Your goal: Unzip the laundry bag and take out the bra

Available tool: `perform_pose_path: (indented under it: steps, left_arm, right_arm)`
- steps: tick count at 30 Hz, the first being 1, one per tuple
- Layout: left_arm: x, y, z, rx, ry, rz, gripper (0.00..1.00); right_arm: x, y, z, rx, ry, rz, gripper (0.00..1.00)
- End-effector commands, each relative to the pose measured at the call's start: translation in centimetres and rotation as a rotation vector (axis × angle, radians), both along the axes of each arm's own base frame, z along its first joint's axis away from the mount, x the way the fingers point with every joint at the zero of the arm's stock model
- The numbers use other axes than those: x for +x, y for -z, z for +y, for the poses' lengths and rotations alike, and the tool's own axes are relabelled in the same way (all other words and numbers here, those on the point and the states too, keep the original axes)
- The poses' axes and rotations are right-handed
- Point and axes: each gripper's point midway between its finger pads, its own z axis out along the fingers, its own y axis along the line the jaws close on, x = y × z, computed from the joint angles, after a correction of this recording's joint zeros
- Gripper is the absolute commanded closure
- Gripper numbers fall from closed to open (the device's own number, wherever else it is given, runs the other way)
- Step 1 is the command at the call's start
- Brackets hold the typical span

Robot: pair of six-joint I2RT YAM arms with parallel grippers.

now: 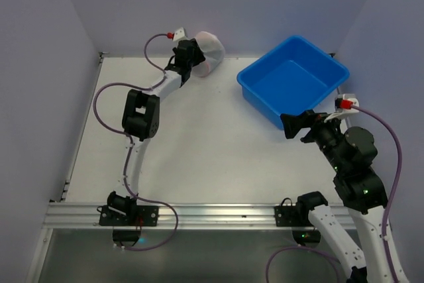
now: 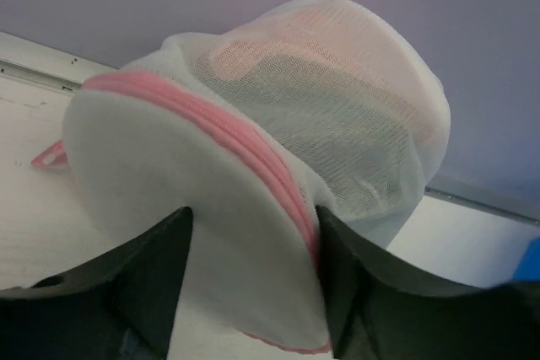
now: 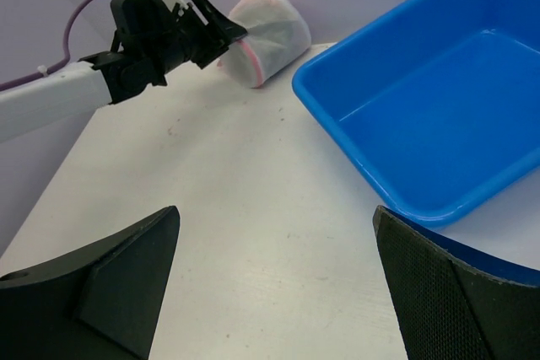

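Observation:
The laundry bag (image 1: 211, 54), a white mesh drum with pink zipper trim, lies on its side at the table's far edge against the back wall. It also shows in the right wrist view (image 3: 270, 31). My left gripper (image 1: 192, 57) is closing on its near flat end. In the left wrist view the bag (image 2: 337, 107) fills the frame and its rim sits between the parted fingers, with the pink zipper (image 2: 253, 149) against the right finger. A pink and dark shape shows dimly through the mesh; the bra is not clearly seen. My right gripper (image 1: 288, 126) is open and empty (image 3: 277, 233) over the table.
A blue plastic bin (image 1: 291, 77), empty, stands at the back right, just beyond my right gripper; its rim fills the right of the right wrist view (image 3: 354, 124). A pink loop (image 2: 46, 156) sticks out from the left of the bag. Walls close the back and both sides.

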Motion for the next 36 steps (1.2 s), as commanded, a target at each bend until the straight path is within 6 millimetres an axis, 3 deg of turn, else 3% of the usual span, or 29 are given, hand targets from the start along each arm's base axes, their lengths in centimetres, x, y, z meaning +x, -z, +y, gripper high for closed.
perform_pose_path:
  steps: [1, 2, 5, 8, 9, 10, 12, 13, 14, 15, 16, 17, 18, 19, 20, 22, 23, 25, 26, 28, 30, 33, 34, 36]
  left_arm:
    - [1.6, -3.7, 0.2, 0.029, -0.027, -0.132, 0.42]
    - [1.4, -3.7, 0.2, 0.043, -0.024, -0.130, 0.69]
    - [0.0, -4.6, 1.2, 0.112, -0.014, -0.122, 1.00]
    - [-3.1, -6.8, 2.9, 0.224, 0.008, -0.112, 1.00]
    - [-4.6, -10.1, 3.6, 0.274, 0.021, -0.148, 1.00]
    - [-6.3, -8.2, 4.3, 0.326, 0.044, -0.081, 1.00]
    - [-8.7, -9.1, 5.1, 0.401, 0.075, -0.056, 1.00]
    - [-10.9, -11.2, 6.1, 0.472, 0.089, -0.047, 1.00]
    - [-12.9, -9.7, 6.4, 0.527, 0.115, 0.006, 1.00]
    - [-14.7, -11.8, 7.1, 0.581, 0.116, -0.006, 1.00]
    - [-16.4, -11.0, 8.2, 0.641, 0.099, 0.057, 1.00]
    - [-18.3, -10.0, 7.7, 0.691, 0.125, 0.093, 1.00]
    - [-19.8, -10.9, 8.0, 0.750, 0.129, 0.100, 1.00]
    - [-21.4, -10.2, 9.1, 0.841, 0.104, 0.166, 1.00]
    - [-23.0, -10.0, 7.5, 0.904, 0.147, 0.172, 1.00]
    - [-26.0, -8.8, 7.7, 1.061, 0.153, 0.243, 1.00]
    - [-27.7, -8.1, 5.4, 1.101, 0.197, 0.234, 1.00]
    - [-30.5, -5.8, 4.0, 1.124, 0.225, 0.270, 1.00]
    - [-32.4, -4.8, 1.6, 1.109, 0.278, 0.250, 0.99]
    - [-34.8, -2.2, -0.3, 1.076, 0.311, 0.263, 0.95]
    - [-37.6, 0.0, -3.5, 1.071, 0.375, 0.256, 0.95]
    - [-40.2, 1.8, -6.4, 1.124, 0.420, 0.257, 0.90]
    - [-40.6, 1.5, -6.5, 1.156, 0.410, 0.254, 0.86]
    - [-41.3, 0.0, -9.1, 1.124, 0.416, 0.207, 0.82]
  right_arm:
    - [0.4, -0.2, 0.6, 0.020, -0.019, -0.004, 0.01]
    - [0.3, -0.1, 0.6, 0.022, -0.021, -0.002, 0.01]
    - [0.2, -0.3, 0.8, 0.028, -0.035, -0.007, 0.01]
    - [-0.1, -0.4, 1.3, 0.033, -0.067, -0.013, 0.01]
    - [-0.1, -0.4, 1.4, 0.033, -0.070, -0.008, 0.01]
    - [0.0, -0.3, 1.4, 0.036, -0.069, 0.001, 0.01]
    - [0.0, 0.0, 1.6, 0.035, -0.078, 0.015, 0.01]
    - [0.0, 0.1, 1.8, 0.036, -0.088, 0.024, 0.01]
    - [0.0, 0.4, 2.1, 0.033, -0.105, 0.036, 0.01]
    - [-0.2, 0.5, 2.7, 0.040, -0.141, 0.042, 0.01]
    - [-0.3, 0.6, 3.0, 0.048, -0.157, 0.047, 0.01]
    - [-0.1, 0.9, 3.3, 0.054, -0.170, 0.056, 0.01]
    - [-0.3, 0.9, 3.9, 0.072, -0.201, 0.064, 0.01]
    - [-0.3, 1.1, 4.2, 0.081, -0.217, 0.067, 0.01]
    - [-0.2, 1.4, 4.5, 0.089, -0.228, 0.075, 0.01]
    - [-0.2, 1.7, 5.0, 0.105, -0.252, 0.086, 0.01]
    - [-0.1, 2.1, 5.1, 0.107, -0.254, 0.092, 0.01]
    - [0.2, 2.8, 5.3, 0.112, -0.259, 0.103, 0.01]
    - [0.3, 3.0, 5.3, 0.114, -0.259, 0.105, 0.01]
    - [0.3, 3.3, 5.4, 0.119, -0.259, 0.110, 0.01]
    - [0.5, 3.9, 5.4, 0.124, -0.255, 0.119, 0.01]
    - [0.6, 4.5, 5.1, 0.124, -0.229, 0.129, 0.01]
    - [0.5, 4.6, 4.8, 0.123, -0.215, 0.128, 0.01]
    - [0.7, 4.8, 3.7, 0.114, -0.146, 0.123, 0.01]
